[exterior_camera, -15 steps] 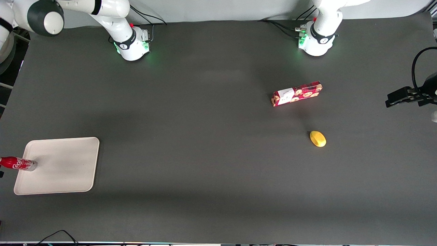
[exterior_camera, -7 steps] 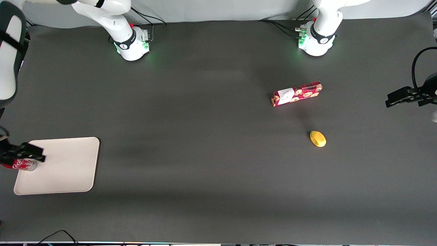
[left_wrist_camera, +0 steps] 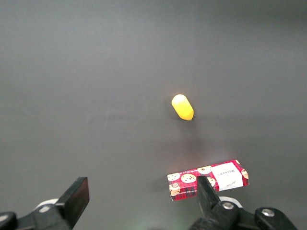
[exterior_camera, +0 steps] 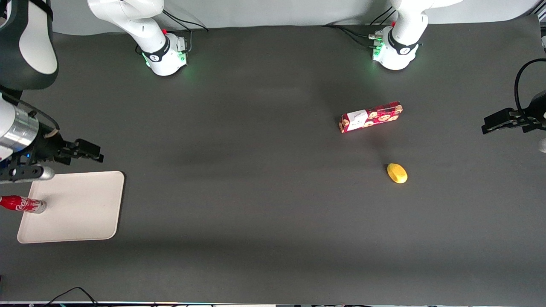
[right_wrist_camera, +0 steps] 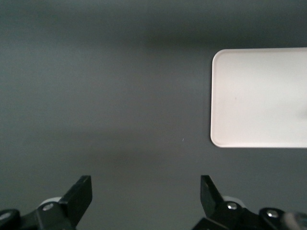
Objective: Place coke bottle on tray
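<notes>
The coke bottle (exterior_camera: 22,204), with its red cap and red wrap, stands on the cream-white tray (exterior_camera: 81,209) at the tray's edge toward the working arm's end of the table. My right gripper (exterior_camera: 87,151) is open and empty, raised above the table, farther from the front camera than the tray and apart from the bottle. In the right wrist view the gripper (right_wrist_camera: 145,196) has its jaws wide apart over bare mat, with part of the tray (right_wrist_camera: 261,98) in sight and the bottle out of view.
A red cookie box (exterior_camera: 370,117) and a yellow lemon-like object (exterior_camera: 397,173) lie toward the parked arm's end of the table. Both also show in the left wrist view, the box (left_wrist_camera: 189,179) and the yellow object (left_wrist_camera: 183,107).
My gripper was down at the bottle half a second ago. It has let go, risen and drawn away from the front camera. The bottle stays standing on the tray.
</notes>
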{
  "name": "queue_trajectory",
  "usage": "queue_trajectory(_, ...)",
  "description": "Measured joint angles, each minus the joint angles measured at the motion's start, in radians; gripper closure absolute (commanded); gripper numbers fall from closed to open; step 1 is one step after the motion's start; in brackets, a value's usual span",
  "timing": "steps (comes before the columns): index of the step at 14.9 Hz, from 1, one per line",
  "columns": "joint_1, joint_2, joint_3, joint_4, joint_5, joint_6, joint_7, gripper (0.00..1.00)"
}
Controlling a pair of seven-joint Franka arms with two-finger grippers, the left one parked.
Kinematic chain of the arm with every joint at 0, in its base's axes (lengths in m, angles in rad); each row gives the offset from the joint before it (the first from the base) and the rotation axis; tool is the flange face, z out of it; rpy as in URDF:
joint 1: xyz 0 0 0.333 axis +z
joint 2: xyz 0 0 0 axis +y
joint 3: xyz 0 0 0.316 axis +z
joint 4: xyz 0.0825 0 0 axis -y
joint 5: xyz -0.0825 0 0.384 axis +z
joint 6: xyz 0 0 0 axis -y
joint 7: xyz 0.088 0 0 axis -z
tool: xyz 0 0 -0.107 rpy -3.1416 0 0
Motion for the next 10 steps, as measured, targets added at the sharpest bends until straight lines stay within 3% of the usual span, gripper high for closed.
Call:
queue_trajectory(5, -0.012, -0.175, -0.005, -0.182, 0.002, 0.011, 0.06, 0.0)
queue_trajectory(10, -0.026, -0.254, -0.005, -0.224, 0.002, 0.012, 0.094, 0.0)
